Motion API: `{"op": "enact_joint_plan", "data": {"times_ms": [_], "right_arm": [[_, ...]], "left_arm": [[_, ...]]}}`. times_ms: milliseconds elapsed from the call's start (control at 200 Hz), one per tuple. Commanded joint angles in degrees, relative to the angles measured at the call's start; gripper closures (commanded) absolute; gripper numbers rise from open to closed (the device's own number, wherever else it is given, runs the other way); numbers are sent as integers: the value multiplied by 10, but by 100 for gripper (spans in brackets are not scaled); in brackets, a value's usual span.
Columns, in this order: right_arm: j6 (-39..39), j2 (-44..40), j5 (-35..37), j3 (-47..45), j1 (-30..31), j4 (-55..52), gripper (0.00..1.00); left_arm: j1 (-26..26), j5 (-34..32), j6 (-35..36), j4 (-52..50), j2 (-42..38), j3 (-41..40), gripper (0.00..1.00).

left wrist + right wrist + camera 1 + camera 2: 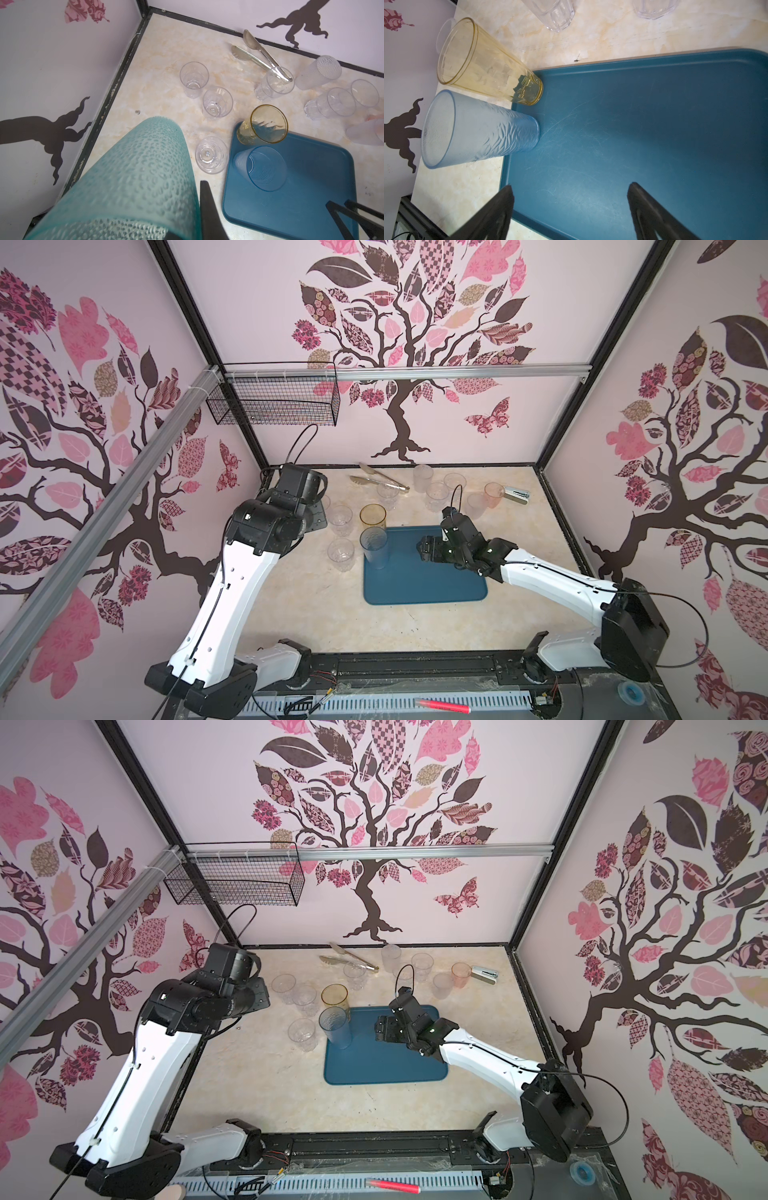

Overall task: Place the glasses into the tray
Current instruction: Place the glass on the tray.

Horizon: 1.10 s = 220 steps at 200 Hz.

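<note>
The teal-blue tray (424,585) lies mid-table. Two glasses stand at its far left corner: a tall amber one (372,516) and a frosted one (374,547), seen close in the right wrist view as amber (483,62) and frosted (477,133). My right gripper (571,193) hangs open and empty over the tray (654,124). My left gripper (198,187) is shut on the wall of a teal textured glass (135,182), off the tray's left side; in both top views its wrist hides it. Several clear glasses (340,518) and a pink one (493,494) stand on the table.
Steel tongs (382,481) lie at the back, behind a clear glass (274,85). A small stapler (517,494) sits at the back right. A wire basket (274,406) hangs on the back wall. Walls close in the table on three sides.
</note>
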Motion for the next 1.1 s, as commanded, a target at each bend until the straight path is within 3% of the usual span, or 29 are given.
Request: {"op": "enact_joint_plan", "data": {"times_ms": [0,205,360,670,870,1095], "right_arm": [[-8,-28,14,12,-14,-16,11],[-7,-30,13,6,-36,-14,11],[-6,-27,5,0,-50,-14,11],[5,-41,-6,-28,-95,-10,11],[9,-32,-20,-34,-97,-3,11],[21,-31,-30,-46,-98,11,12]], "left_arm": [[-44,13,14,15,12,17,100],[-209,25,60,48,39,22,100],[-266,75,96,52,60,14,100],[-320,191,107,91,80,-102,100],[-320,205,158,127,98,-192,100],[-320,162,192,155,131,-244,100]]}}
